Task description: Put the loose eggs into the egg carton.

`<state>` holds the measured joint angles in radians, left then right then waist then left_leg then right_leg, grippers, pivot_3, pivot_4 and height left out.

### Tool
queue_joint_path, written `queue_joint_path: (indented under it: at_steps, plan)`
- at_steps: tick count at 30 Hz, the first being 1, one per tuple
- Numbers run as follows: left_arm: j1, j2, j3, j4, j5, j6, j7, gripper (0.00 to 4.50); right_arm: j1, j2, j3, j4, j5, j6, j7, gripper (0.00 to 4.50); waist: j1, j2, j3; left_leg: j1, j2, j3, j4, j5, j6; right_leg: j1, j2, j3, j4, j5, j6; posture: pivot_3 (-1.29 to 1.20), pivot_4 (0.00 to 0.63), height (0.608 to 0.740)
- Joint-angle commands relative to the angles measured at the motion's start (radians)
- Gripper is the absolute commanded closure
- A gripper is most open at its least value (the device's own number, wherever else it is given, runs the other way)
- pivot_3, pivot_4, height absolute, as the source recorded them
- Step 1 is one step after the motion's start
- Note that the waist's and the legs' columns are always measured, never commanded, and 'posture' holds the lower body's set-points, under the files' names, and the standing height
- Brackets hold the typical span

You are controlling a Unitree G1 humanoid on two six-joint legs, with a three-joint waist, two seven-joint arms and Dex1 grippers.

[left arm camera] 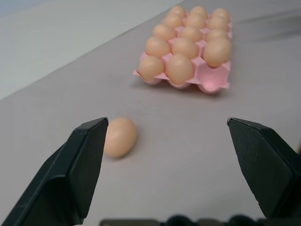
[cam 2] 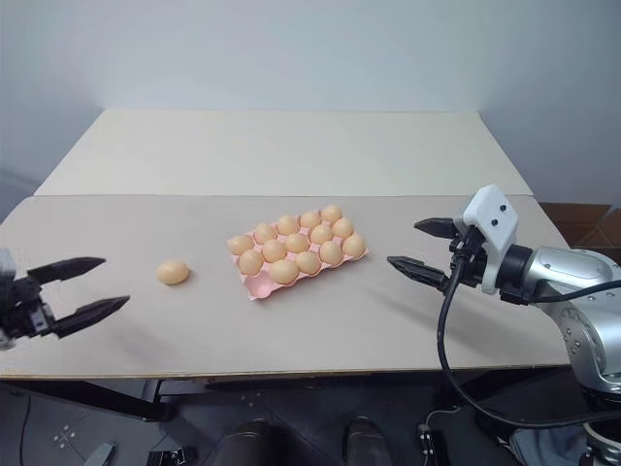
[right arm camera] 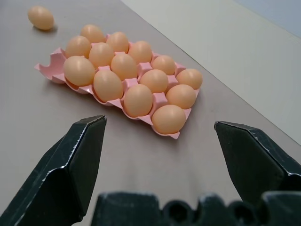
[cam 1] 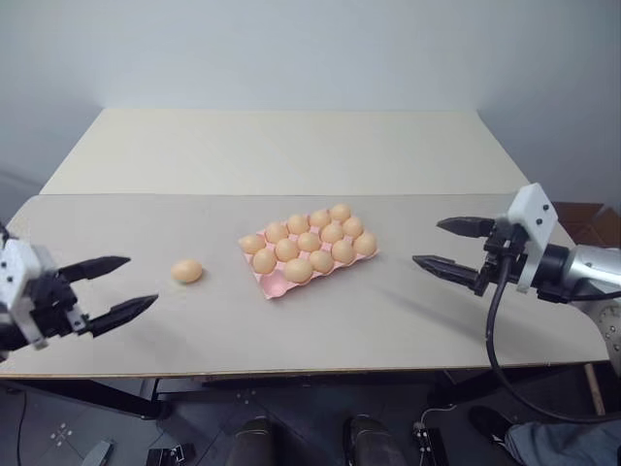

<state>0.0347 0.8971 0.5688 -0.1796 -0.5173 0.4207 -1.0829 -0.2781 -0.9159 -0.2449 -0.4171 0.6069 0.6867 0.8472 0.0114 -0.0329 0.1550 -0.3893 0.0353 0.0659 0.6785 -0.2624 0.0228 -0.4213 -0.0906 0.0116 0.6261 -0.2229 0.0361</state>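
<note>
The left gripper's (cam 1: 124,287) arm gets chopped off by the frame edge in both eye views, the far eggs (left arm camera: 197,14) in the carton (left arm camera: 214,80) go soft in the left wrist view, and the filled cups' insides are hidden.

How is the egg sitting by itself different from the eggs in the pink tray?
The loose egg lies on its side on the bare table; the eggs in the egg carton sit in cups. The loose egg is alone, while the carton's eggs are packed close in rows. The loose egg lies towards the left gripper; the carton sits mid-table. They share the same tan-orange colour and oval shape.
</note>
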Motion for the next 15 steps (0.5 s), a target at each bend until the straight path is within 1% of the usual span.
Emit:
queue_joint_path:
  at_steps: [1, 3, 5, 7, 9, 12, 15]
  plan:
    - [-0.122, 0.001, -0.126, 0.109, 0.098, -0.020, 0.097, 0.10, -0.016, -0.012, -0.025, -0.028, 0.004, -0.010, -0.004, 0.17, -0.001, 0.000, 0.000, 0.000, 0.000, 0.000, 0.000, 0.000, 0.000, 0.000, 0.000, 0.000, 0.000, 0.000, 0.000, 0.00, 0.150, 0.740]
    - [-0.199, 0.003, -0.210, 0.199, 0.160, -0.049, 0.114, 0.10, -0.019, -0.013, -0.025, -0.033, 0.007, -0.004, -0.007, 0.17, -0.001, 0.000, 0.000, 0.000, 0.000, 0.001, 0.000, 0.000, 0.000, 0.001, 0.000, 0.000, 0.000, 0.000, 0.000, 0.00, 0.150, 0.740]
    - [-0.293, -0.008, -0.297, 0.328, 0.211, -0.092, 0.095, 0.10, -0.020, -0.019, -0.032, -0.039, 0.011, 0.001, -0.009, 0.17, -0.002, 0.000, 0.000, 0.000, 0.000, 0.003, 0.000, 0.000, 0.000, 0.001, 0.000, 0.000, 0.000, 0.001, 0.000, 0.00, 0.150, 0.740]
    - [-0.364, -0.017, -0.355, 0.428, 0.239, -0.109, 0.078, 0.10, -0.020, -0.021, -0.036, -0.044, 0.013, 0.005, -0.014, 0.17, -0.003, 0.000, 0.000, 0.000, -0.001, 0.004, 0.000, 0.000, 0.000, 0.000, 0.000, 0.000, 0.000, 0.001, 0.000, 0.00, 0.150, 0.740]
    - [-0.416, -0.043, -0.414, 0.532, 0.274, -0.165, 0.054, 0.10, -0.018, -0.020, -0.048, -0.059, 0.021, 0.019, -0.030, 0.17, -0.007, 0.000, 0.000, 0.000, -0.001, 0.005, 0.000, 0.000, 0.000, 0.000, 0.000, 0.000, 0.000, 0.001, 0.001, 0.00, 0.150, 0.740]
    - [-0.475, -0.085, -0.457, 0.638, 0.295, -0.204, 0.040, 0.69, -0.011, -0.018, -0.072, -0.084, 0.039, 0.043, -0.051, 0.17, -0.008, 0.000, 0.000, -0.001, -0.001, 0.005, 0.000, 0.000, 0.000, 0.000, 0.000, 0.000, 0.000, 0.001, 0.001, 0.00, 0.150, 0.740]
    - [-0.496, -0.094, -0.491, 0.690, 0.325, -0.226, 0.028, 1.61, -0.008, -0.019, -0.094, -0.110, 0.060, 0.068, -0.071, 0.17, -0.010, -0.001, 0.000, -0.002, -0.001, 0.005, 0.000, 0.000, 0.000, -0.001, 0.000, 0.000, 0.000, 0.001, 0.002, 0.00, 0.150, 0.740]
